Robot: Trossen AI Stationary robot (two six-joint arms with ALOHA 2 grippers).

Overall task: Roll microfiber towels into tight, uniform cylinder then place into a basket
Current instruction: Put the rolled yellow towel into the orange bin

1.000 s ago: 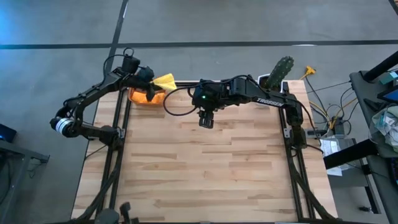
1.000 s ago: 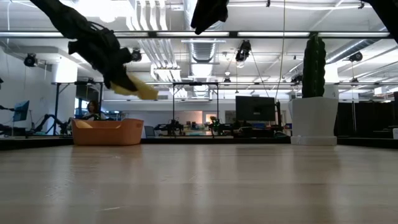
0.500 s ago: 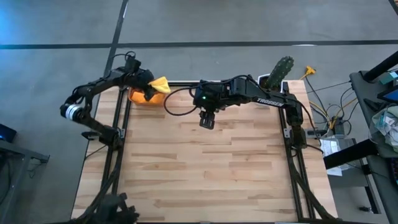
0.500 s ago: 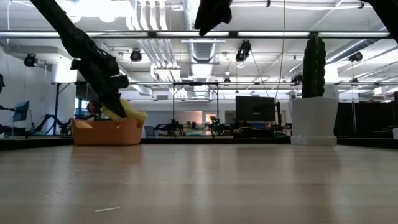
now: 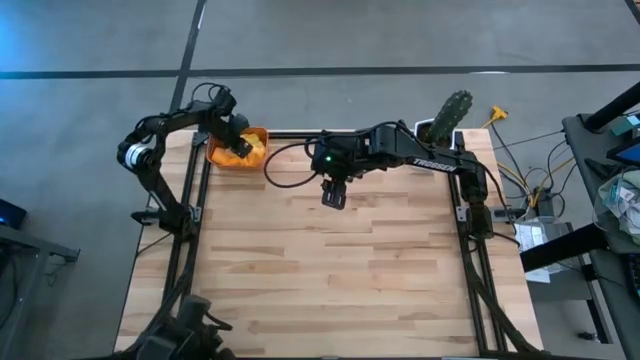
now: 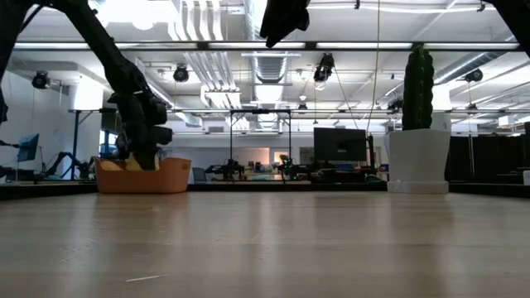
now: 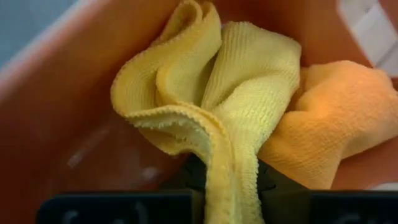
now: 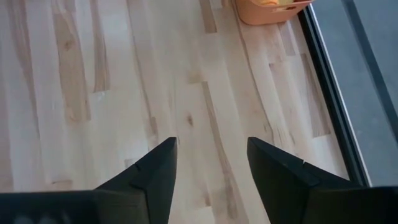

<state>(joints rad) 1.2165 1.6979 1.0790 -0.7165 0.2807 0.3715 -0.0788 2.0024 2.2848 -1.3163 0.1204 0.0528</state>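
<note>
Big open workshop in the background, ceiling lights and ducts everywhere, and up front a light wooden table (image 5: pixel 330 260) with both arms reaching in from its left and right sides. The basket (image 5: pixel 222 158) sits at the far left corner of that table, and the left gripper (image 5: pixel 238 146) is dipped right down into it. In the left wrist view its fingers are pinched tight on the yellow towel (image 7: pixel 211 106), which bunches up in loose folds inside the basket rather than a neat roll. The orange towel (image 7: pixel 329 118) is crumpled just beside it, touching it, also in the basket. From the low view the left gripper (image 6: pixel 146 147) hangs straight into the basket (image 6: pixel 142 175).

The right gripper (image 5: pixel 333 196) hovers over bare table near the far middle, well apart from the basket, fingers (image 8: pixel 149 180) spread with nothing between them. A white pot with a cactus (image 5: pixel 450 116) stands at the far right corner.
</note>
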